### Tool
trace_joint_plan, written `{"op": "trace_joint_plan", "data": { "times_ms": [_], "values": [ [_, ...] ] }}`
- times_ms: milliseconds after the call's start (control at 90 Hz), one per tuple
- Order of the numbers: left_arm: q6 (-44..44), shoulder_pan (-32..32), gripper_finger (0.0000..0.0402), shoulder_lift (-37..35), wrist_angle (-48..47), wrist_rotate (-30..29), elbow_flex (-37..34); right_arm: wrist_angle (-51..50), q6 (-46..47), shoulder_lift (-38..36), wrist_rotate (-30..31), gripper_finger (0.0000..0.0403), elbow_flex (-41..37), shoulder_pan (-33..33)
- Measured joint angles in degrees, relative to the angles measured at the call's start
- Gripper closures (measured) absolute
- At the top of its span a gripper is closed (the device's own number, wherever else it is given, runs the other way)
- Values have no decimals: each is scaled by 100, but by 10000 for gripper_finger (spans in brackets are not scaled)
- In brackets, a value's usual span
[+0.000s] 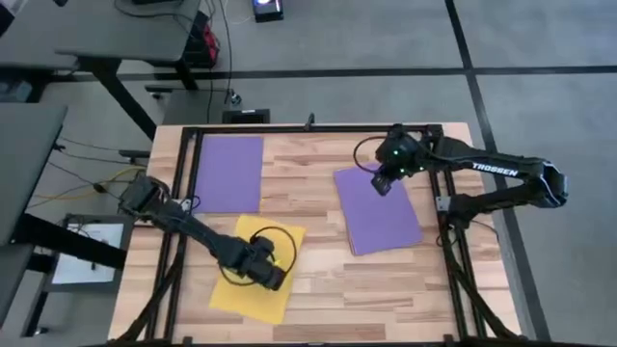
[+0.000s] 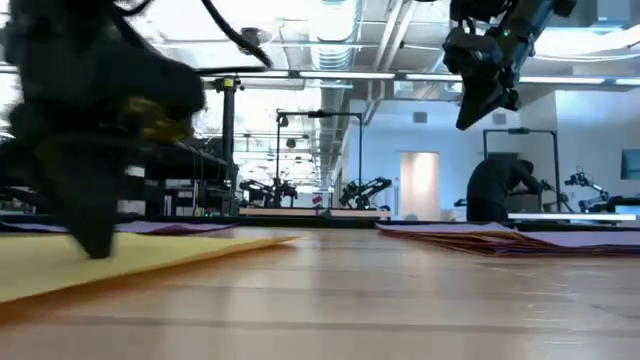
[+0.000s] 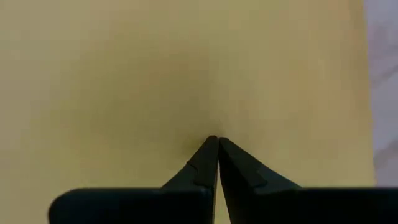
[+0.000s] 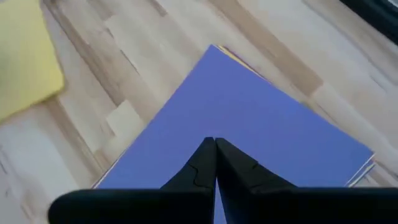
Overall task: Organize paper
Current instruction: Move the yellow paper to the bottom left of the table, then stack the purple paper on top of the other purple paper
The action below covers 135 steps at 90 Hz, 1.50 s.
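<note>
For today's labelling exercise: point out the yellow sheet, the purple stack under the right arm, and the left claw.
yellow sheet [image 1: 241, 289], high view, bare lower-left part.
purple stack [image 1: 386, 217], high view, middle of top sheet.
left claw [image 3: 217, 138], left wrist view, closed fingertips.

Grey tiled floor [image 1: 405, 43], dark desks [image 1: 125, 34], ceiling strip lights [image 2: 330, 75].

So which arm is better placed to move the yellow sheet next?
Probably the left. Its gripper is shut and pressed down on the yellow sheet, low at the table's near side. The right gripper, also shut, hangs raised over the purple-topped stack across the table.
</note>
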Motion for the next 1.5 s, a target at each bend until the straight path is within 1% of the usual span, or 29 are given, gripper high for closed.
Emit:
{"op": "trace_joint_plan", "data": {
  "times_ms": [133,267,378,556,722,844,922,989,1078,1111,1167,1244,1333,1411,1500],
  "values": [
    [-1016,-502,402,-34,-670,146,0,-4,-141,0,1,403,1,-46],
    [-1593,-877,402,-100,-1152,286,-6,-5,-235,2,9,403,1,-47],
    [-1593,-966,402,-162,-1538,336,-7,-1,-273,2,7,403,1,-45],
    [-1322,-960,402,-274,-2361,320,-39,-23,-272,4,7,403,1,-46],
    [-1280,-949,402,-451,-2406,-21,-37,-72,-245,4,4,403,1,33],
    [-1380,-927,402,-579,-2401,-93,-24,-91,-242,2,-1,403,1,92],
    [-1380,-904,402,-698,-2529,-229,148,-134,-235,2,-5,403,1,87],
    [-1266,-828,402,-856,-2736,-523,411,-216,-130,-21,-4,403,1,87],
    [-766,-566,402,-1049,-2817,-1115,823,-337,69,-44,5,403,3,63],
    [-467,-391,402,-1103,-2774,-1354,955,-390,111,-38,27,403,3,27],
    [161,-29,402,-1147,-2577,-1555,1134,-414,241,7,31,403,-47,-27],
    [1357,630,402,-1147,-1902,-1546,1311,-388,403,42,34,403,-332,-117],
    [2828,1493,402,-1147,-719,-1356,1361,-207,437,96,38,403,-801,-273],
    [3697,2225,402,-1147,112,-1150,1364,-122,610,95,82,403,-1209,-533],
    [4495,3012,402,-1147,758,-967,1362,148,797,72,523,403,-1586,-977]
  ]
}}
